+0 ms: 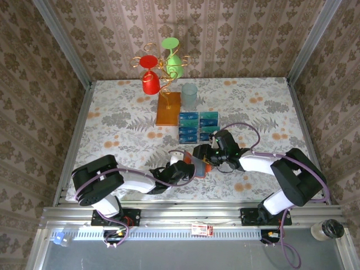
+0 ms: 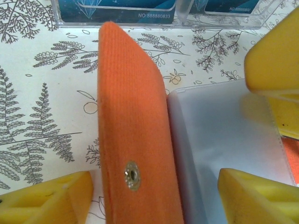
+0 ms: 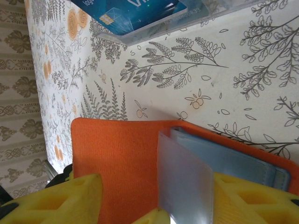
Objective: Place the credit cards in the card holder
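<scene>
Desk [image 1: 112, 112]: covered in a floral cloth, with both arms reaching in to its near middle.
Holder [image 1: 202, 167]: lies open on the desk between the 2 arms, just in front of the cards and apart from them.
Flap [image 2: 135, 116]: 1 orange side of the holder stands on edge, and its small snap [image 2: 132, 176] faces the left wrist camera.
Sleeves [image 2: 224, 140]: clear plastic, lying right beside the raised flap. From the right wrist, 1 sleeve stands upright over the orange cover.
Cards [image 1: 198, 125]: blue and teal, lying in rows in clear trays [image 2: 180, 18] behind the holder.
Left fingers [image 2: 46, 203]: spread, with the flap and part of the sleeves between them, pinching nothing.
Right fingers [image 3: 51, 200]: spread wide over the open holder, with the upright sleeve between them. I cannot tell whether they press on the cover.
Stand [image 1: 168, 108]: gold wire on an orange-brown base at the far middle of the desk. It carries a red cup [image 1: 149, 79] and a green cup [image 1: 173, 62].
Glass [image 1: 189, 95]: pale, just right of the stand's base and behind the cards.
</scene>
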You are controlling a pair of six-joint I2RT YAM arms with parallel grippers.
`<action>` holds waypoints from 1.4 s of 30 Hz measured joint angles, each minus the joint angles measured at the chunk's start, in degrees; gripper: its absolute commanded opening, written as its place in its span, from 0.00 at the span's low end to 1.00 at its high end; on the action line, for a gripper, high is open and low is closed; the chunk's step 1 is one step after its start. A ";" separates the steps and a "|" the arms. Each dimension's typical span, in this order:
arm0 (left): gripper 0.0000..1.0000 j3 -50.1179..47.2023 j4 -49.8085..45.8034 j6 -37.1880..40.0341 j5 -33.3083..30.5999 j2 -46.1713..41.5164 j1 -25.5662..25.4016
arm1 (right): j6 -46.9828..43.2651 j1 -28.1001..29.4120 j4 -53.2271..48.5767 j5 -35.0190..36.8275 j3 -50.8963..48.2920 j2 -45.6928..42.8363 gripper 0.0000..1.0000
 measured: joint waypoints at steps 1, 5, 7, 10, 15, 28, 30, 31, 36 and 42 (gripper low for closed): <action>0.79 0.00 -0.20 0.13 0.15 -0.24 0.00 | 0.02 0.00 -0.31 -0.02 0.15 -0.07 0.59; 0.87 -0.04 -2.69 0.63 0.07 -2.03 0.02 | 0.33 0.11 -0.92 -0.04 0.26 -0.44 0.60; 0.91 -0.11 -3.89 1.25 -0.13 -3.82 0.02 | 0.72 0.20 -1.09 -0.09 0.26 -0.61 0.60; 1.00 -0.15 -5.01 2.27 -0.55 -6.62 0.02 | 1.03 0.39 -1.31 -0.17 0.46 -0.83 0.60; 1.00 -1.25 -5.90 2.97 -2.32 -12.26 0.02 | 1.20 0.83 -1.90 -0.20 1.25 -1.22 0.61; 1.00 -6.86 -17.68 2.32 -11.23 -34.34 2.16 | 2.14 5.38 -4.09 0.04 7.23 -0.96 0.66; 1.00 -7.61 -19.76 1.90 -11.69 -36.65 3.21 | 2.34 6.19 -3.85 0.07 8.74 0.83 0.66; 1.00 -7.82 -20.92 1.81 -11.85 -37.64 3.72 | 2.38 6.58 -3.69 0.04 9.40 1.86 0.66; 1.00 -8.02 -24.39 1.44 -12.31 -40.17 4.96 | 2.56 8.13 -2.34 0.04 11.63 7.76 0.66; 1.00 -8.04 -25.68 1.27 -12.28 -40.13 5.40 | 2.54 8.41 -0.57 -0.20 11.72 11.78 0.65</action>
